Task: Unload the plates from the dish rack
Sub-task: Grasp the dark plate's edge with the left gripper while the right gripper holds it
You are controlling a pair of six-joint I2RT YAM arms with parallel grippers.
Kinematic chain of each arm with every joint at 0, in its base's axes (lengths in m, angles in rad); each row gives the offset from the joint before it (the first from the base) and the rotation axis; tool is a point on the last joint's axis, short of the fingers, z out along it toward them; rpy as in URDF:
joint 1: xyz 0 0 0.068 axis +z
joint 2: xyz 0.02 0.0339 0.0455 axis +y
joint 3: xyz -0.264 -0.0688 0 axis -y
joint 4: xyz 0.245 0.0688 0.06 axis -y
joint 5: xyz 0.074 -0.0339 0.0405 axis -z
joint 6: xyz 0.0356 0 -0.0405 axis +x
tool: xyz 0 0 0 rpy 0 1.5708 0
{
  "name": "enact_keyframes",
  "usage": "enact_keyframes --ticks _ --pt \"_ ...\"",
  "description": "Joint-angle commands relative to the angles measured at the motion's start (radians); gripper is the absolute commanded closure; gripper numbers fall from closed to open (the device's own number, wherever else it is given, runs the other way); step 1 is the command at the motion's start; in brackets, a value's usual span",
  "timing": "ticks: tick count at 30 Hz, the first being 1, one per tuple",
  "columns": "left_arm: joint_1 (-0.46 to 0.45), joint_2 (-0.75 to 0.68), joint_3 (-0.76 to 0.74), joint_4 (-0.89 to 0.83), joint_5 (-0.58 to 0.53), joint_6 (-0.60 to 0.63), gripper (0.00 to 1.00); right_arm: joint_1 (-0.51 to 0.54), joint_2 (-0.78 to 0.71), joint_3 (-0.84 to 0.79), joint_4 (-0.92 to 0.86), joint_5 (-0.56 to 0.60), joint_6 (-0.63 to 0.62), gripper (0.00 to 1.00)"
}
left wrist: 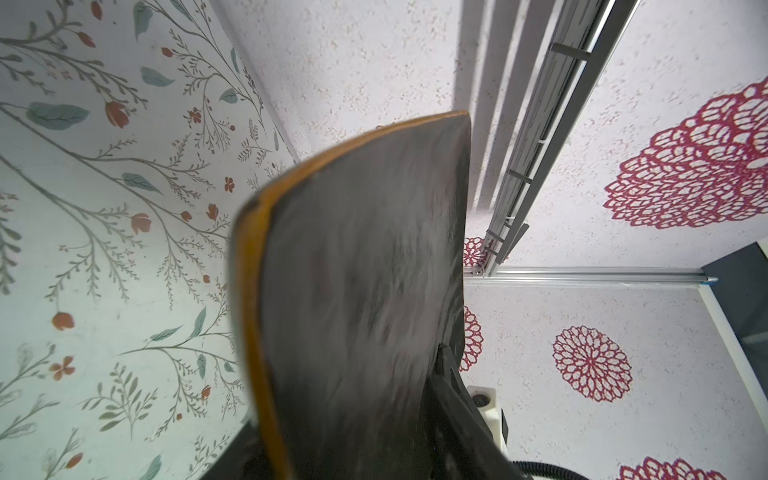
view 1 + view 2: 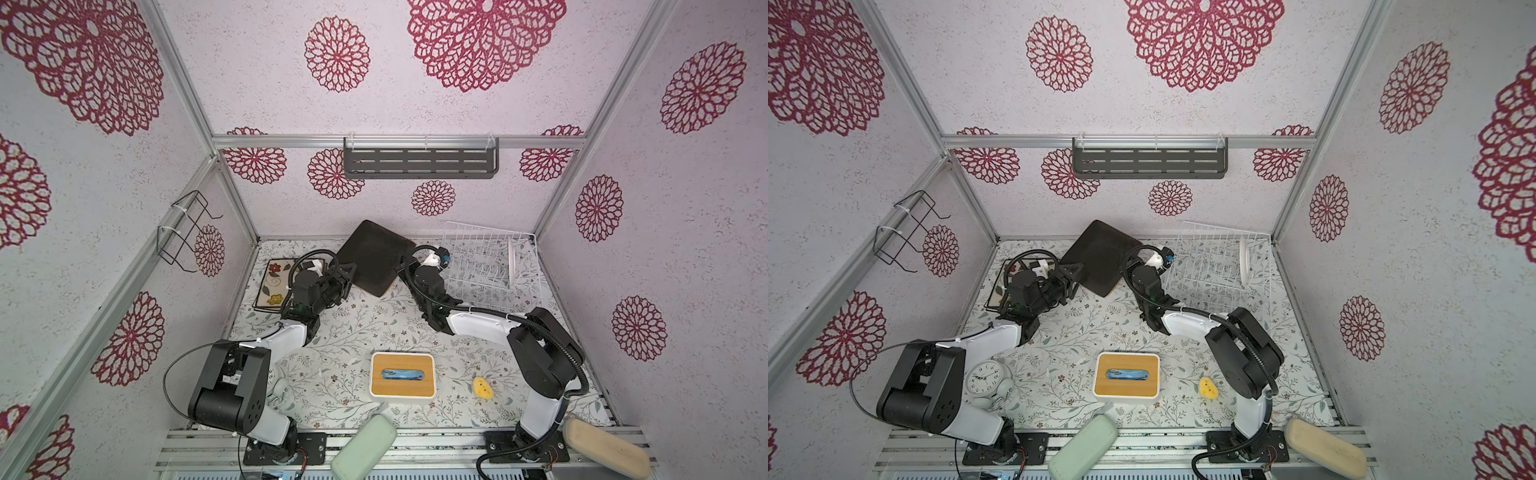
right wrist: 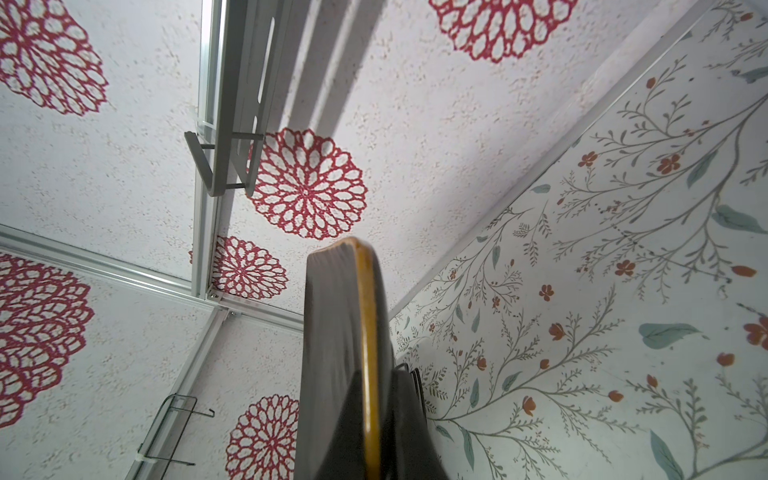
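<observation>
Right gripper (image 2: 402, 268) clamping black plate (image 2: 376, 257), dish rack (image 2: 478, 249) beside

You face white textured walls (image 2: 374, 104), red floral medallions; aluminium posts (image 2: 181, 79) at corners; dark grey slotted shelf (image 2: 420, 162) on back wall; black wire bracket (image 2: 189, 230) on left wall; leaf-print tabletop (image 2: 374, 328) below.

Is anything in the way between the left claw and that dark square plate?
Nothing visible. The left gripper sits at one edge of the dark square plate, jaws either side of it; the right gripper is shut on the opposite edge.
</observation>
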Motion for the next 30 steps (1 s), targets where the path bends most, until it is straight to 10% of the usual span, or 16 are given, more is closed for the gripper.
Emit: enact_keyframes --ticks 1,30 --pt "-0.009 0.0 0.009 0.087 -0.005 -0.014 0.53 -0.004 -0.077 0.08 0.247 -0.026 0.075 1.0" --pt "-0.005 -0.039 0.013 0.107 -0.013 -0.019 1.0 -0.043 -0.085 0.082 0.227 -0.167 0.096 0.89"
